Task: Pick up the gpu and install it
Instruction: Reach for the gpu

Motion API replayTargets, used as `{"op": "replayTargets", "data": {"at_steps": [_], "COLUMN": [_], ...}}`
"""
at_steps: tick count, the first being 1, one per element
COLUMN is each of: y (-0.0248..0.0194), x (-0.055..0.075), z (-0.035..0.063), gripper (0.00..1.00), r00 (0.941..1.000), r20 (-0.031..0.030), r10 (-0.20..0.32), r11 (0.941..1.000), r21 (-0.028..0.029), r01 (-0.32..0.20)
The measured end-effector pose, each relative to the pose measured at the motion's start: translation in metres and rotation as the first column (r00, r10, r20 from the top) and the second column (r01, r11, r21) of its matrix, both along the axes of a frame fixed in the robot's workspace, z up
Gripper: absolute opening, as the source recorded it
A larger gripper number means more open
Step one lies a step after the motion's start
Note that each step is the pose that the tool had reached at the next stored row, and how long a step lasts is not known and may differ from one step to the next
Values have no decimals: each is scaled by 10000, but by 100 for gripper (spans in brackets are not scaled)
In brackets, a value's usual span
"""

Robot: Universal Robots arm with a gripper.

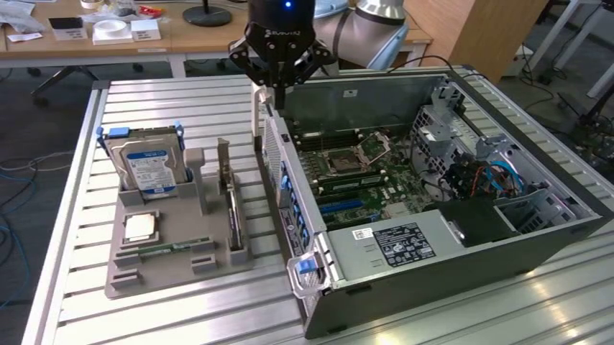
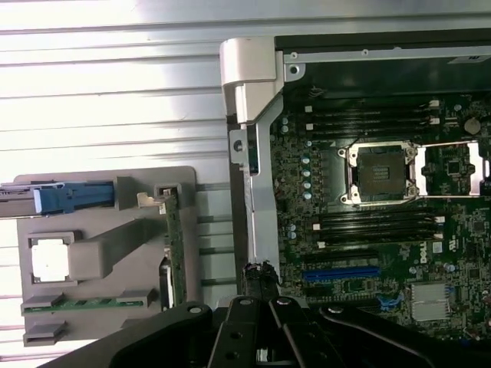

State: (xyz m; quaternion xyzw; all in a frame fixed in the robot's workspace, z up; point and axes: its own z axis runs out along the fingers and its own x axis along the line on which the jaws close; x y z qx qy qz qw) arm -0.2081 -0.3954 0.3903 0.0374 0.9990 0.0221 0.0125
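The gpu (image 1: 231, 205) is a thin dark card standing on edge in a slot of the grey holder (image 1: 158, 277), its metal bracket at the far end. The wrist view shows the gpu (image 2: 170, 245) edge-on. My gripper (image 1: 272, 92) hangs shut, with nothing between its fingers, over the rear wall of the open computer case (image 1: 537, 237). It is to the exterior view's right of the gpu and farther back. In the wrist view the gripper (image 2: 260, 272) sits just above that wall's metal edge, with the motherboard (image 2: 368, 230) and a blue slot (image 2: 341, 272) beside it.
The holder also carries a silver hard drive (image 1: 149, 169) with a blue label, a square processor (image 1: 140, 228) and a green memory stick (image 1: 168, 249). The case lies on its side on a slatted aluminium table (image 1: 172, 100). A blue latch (image 1: 305, 267) sticks out at its near corner.
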Motion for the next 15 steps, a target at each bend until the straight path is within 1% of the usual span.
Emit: {"op": "replayTargets", "data": {"at_steps": [8, 15], "y": [14, 35], "x": [-179, -390], "z": [-5, -9], "gripper": [11, 11], "r00": [10000, 10000], "r20": [0, 1], "r10": [0, -3], "r11": [10000, 10000], "r21": [0, 0], "r01": [0, 3]}}
